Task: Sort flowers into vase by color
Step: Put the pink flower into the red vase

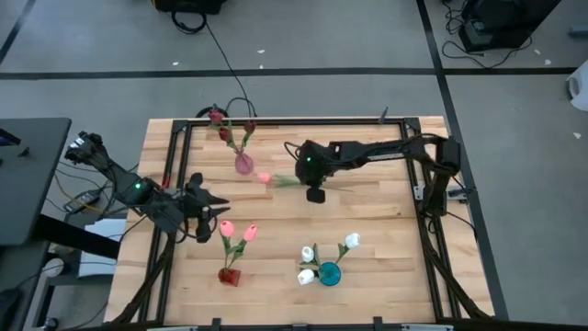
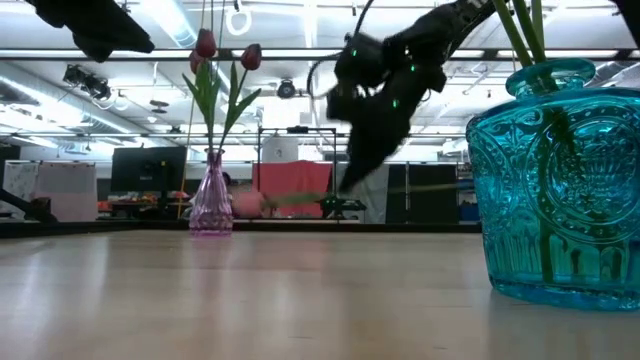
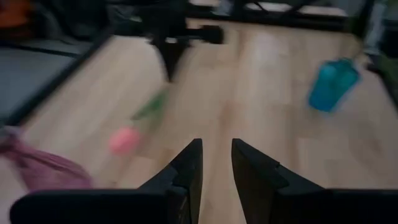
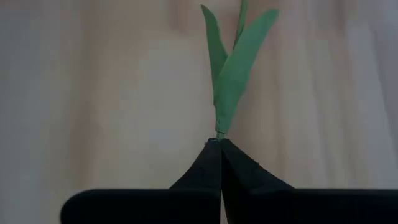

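A pink tulip (image 1: 265,177) sticks out level from my right gripper (image 1: 314,188), which is shut on its stem near the table's middle; its bud points toward the purple glass vase (image 1: 243,164) holding maroon tulips. A red vase (image 1: 230,274) holds pink tulips (image 1: 237,230). A blue vase (image 1: 329,273) holds white tulips. My left gripper (image 1: 213,199) hovers open at the table's left, between the purple and red vases, touching nothing. In the left wrist view its fingers (image 3: 216,168) show a narrow gap and the pink tulip (image 3: 124,140) lies ahead. My right gripper pinches the pink tulip's thin stem (image 4: 219,133) just below its green leaves (image 4: 233,74), between the two fingertips, coming from above and pointing down, fingers across the stem. The tulip (image 2: 290,199) reaches out level toward the table's left and seems lifted clear of the wood.
A dark metal frame (image 1: 276,120) runs along the table's edges. Bare wood lies between the three vases in the table's middle. In the low view the blue vase (image 2: 560,190) stands close on the right and the purple vase (image 2: 212,200) farther back on the left.
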Robot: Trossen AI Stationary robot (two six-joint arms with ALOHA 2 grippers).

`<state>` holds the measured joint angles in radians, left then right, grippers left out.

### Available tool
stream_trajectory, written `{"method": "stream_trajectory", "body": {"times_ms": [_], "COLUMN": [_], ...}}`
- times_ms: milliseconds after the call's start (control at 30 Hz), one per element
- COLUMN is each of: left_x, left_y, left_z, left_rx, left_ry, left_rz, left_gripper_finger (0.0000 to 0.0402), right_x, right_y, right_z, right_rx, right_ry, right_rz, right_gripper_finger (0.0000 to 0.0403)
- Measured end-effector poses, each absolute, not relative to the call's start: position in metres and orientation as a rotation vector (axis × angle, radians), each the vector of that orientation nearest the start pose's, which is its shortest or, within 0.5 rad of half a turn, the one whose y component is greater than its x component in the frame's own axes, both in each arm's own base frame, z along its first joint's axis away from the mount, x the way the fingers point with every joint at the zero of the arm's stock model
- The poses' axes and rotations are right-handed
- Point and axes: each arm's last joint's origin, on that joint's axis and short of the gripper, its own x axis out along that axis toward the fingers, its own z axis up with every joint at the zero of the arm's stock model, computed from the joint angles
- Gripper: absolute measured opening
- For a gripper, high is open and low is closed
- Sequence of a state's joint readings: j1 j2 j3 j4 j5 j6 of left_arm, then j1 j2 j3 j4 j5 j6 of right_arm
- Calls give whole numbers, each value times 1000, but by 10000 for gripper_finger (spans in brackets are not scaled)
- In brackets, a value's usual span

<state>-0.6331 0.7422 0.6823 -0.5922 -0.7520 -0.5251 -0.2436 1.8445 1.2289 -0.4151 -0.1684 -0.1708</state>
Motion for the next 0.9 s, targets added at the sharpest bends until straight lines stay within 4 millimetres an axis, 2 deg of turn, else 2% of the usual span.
{"method": "stream_trajectory", "body": {"times_ms": [133, 467, 667, 800, 900], "left_x": [127, 131, 137, 142, 146], "left_y": [-63, -62, -60, -52, -45], "left_z": [278, 298, 306, 308, 315], "left_rx": [-70, 42, 77, 99, 88], "left_ry": [393, 269, 202, 187, 149], "left_rz": [317, 282, 298, 333, 282], "left_gripper_finger": [90, 90, 90, 90, 90], "right_x": [368, 367, 377, 383, 387], "right_y": [-89, -80, -63, -58, -58], "right_z": [214, 280, 301, 308, 311], "right_rx": [70, -47, -114, -152, -172], "right_ry": [779, 407, 182, 69, -9], "right_rz": [174, 188, 216, 226, 228], "right_gripper_finger": [4, 4, 4, 5, 5]}}
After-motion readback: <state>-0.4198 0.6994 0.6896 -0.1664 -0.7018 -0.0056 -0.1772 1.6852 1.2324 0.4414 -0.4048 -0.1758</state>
